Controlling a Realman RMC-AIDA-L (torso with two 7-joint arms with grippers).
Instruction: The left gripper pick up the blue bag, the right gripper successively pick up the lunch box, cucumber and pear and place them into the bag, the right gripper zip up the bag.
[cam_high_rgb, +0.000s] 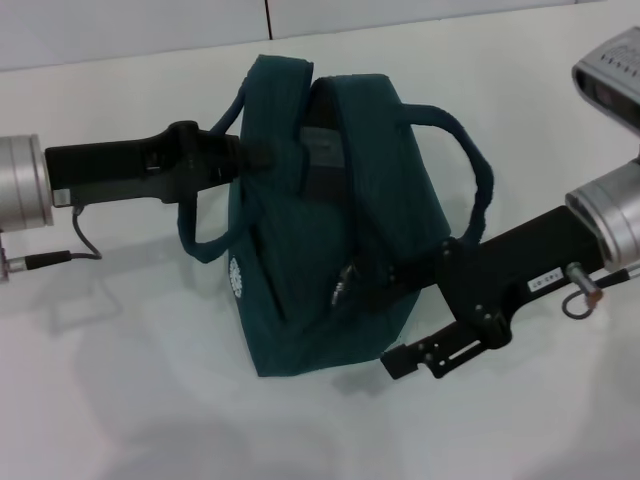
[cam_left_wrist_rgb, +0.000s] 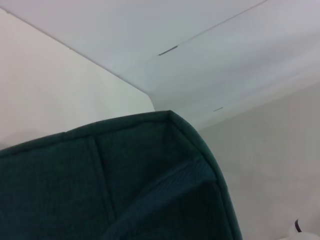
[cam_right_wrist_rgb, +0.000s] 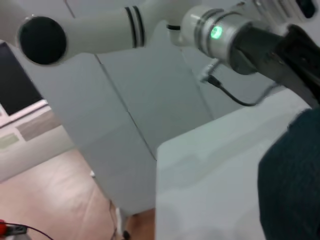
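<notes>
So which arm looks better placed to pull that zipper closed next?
The right one, probably. The right tool is already at the blue bag beside the zipper pull, while the left tool is occupied at the bag's top edge.

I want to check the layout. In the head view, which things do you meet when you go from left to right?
Left gripper on its black arm → blue bag on the white table → right gripper at the bag's side, its labelled arm running off to the right.

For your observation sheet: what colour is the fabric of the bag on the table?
Dark teal-blue; the bag shows best in the head view.
</notes>
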